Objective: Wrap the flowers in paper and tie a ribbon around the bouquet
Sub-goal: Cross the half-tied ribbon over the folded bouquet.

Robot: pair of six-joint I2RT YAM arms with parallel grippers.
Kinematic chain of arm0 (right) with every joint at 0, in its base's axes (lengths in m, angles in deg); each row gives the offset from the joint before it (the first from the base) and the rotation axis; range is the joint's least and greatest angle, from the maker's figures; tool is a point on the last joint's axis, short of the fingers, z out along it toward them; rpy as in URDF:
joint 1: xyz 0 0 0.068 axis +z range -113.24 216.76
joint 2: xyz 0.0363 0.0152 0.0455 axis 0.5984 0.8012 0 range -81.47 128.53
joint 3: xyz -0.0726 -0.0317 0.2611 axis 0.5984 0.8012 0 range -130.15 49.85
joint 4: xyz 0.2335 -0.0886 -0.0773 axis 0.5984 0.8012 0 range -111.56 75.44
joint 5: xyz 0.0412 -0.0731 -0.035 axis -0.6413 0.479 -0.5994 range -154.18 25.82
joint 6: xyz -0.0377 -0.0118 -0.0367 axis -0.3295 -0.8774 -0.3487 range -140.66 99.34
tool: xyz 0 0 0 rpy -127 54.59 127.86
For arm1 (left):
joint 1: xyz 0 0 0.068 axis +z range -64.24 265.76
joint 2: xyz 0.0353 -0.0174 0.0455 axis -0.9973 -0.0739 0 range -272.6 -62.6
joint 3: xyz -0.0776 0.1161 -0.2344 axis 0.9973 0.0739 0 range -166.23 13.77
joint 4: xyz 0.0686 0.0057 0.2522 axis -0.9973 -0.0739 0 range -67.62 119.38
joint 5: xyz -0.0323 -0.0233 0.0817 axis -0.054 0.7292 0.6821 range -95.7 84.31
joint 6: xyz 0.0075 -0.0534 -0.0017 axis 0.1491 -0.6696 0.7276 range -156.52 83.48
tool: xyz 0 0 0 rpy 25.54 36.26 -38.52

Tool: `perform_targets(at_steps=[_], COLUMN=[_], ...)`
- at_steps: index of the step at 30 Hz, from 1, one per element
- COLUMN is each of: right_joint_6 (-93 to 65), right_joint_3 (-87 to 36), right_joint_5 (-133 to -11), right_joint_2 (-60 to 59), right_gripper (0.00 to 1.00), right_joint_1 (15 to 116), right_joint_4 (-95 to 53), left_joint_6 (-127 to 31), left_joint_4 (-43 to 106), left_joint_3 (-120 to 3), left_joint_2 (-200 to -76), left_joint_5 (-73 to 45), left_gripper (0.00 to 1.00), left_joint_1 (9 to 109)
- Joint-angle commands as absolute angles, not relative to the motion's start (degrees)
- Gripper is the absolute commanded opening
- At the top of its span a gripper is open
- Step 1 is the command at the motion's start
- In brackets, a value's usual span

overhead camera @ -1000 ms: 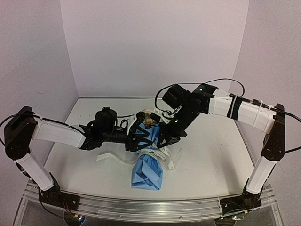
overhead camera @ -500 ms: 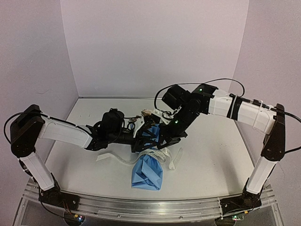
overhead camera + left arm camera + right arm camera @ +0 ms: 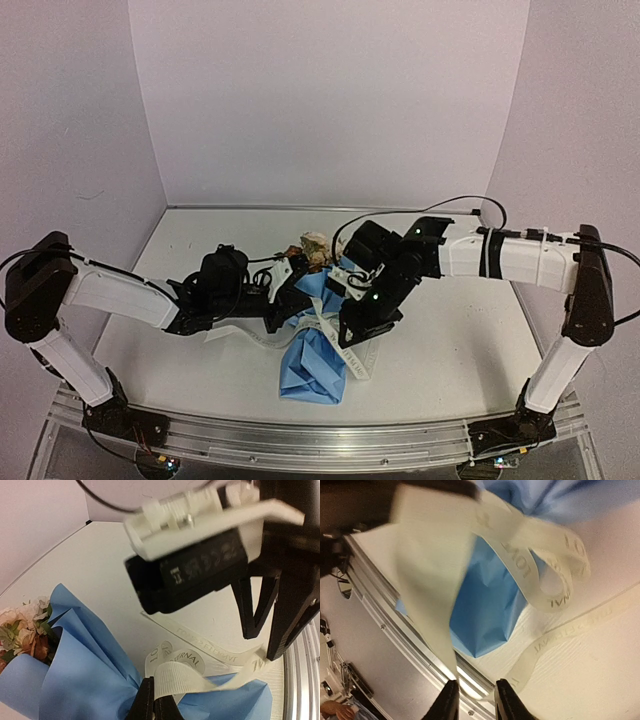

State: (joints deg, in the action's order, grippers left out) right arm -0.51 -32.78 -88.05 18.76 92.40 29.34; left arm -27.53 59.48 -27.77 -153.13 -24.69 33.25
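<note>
The bouquet (image 3: 312, 362) lies mid-table, its blue paper (image 3: 75, 670) pinched narrow, with the flowers (image 3: 316, 247) at its far end. The cream ribbon (image 3: 186, 673) loops around the pinched part and trails over the table. My left gripper (image 3: 154, 702) is shut on a ribbed stretch of this ribbon beside the paper. My right gripper (image 3: 476, 700) is open just right of the pinch; a ribbon strip (image 3: 432, 595) hangs against its left fingertip and is not clamped. In the top view the left gripper (image 3: 298, 312) and right gripper (image 3: 350, 338) sit close together over the bundle.
The table's metal front rail (image 3: 320, 440) runs just beyond the bouquet's narrow end. A loose ribbon tail (image 3: 238, 333) lies flat under the left arm. White walls close the table on three sides.
The left gripper has shut on the ribbon and moved down slightly. The right gripper has opened, let the ribbon go, and dropped down toward the near side of the bundle.
</note>
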Motion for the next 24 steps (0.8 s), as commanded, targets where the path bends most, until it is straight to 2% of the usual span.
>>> perform_targets(at_steps=[1,5,7,16,24], right_joint_6=[2.81,4.55,7.84,16.42,20.75], right_joint_3=[-24.86,-20.39,-19.03,-19.86,-14.72], right_joint_5=[-81.72,-75.74,-75.07,-79.17,-78.88], right_joint_2=[12.70,9.63,9.73,17.68,20.15], right_gripper=[0.44,0.56,0.57,0.43,0.38], right_joint_1=[93.05,92.40,90.89,88.42,88.49], right_joint_4=[18.44,14.30,12.37,4.92,-1.74], left_joint_6=[-26.33,-24.33,-23.33,-22.70,-22.46], left_joint_4=[62.54,61.86,60.76,58.93,57.74], left_joint_3=[-25.77,-25.03,-25.28,-26.10,-26.41], left_joint_2=[-148.75,-147.68,-147.63,-147.71,-147.35], left_joint_5=[-21.63,-20.97,-20.57,-19.39,-18.34], left_gripper=[0.00,0.00,0.00,0.00,0.00], left_joint_1=[32.89,32.53,32.50,32.41,32.41])
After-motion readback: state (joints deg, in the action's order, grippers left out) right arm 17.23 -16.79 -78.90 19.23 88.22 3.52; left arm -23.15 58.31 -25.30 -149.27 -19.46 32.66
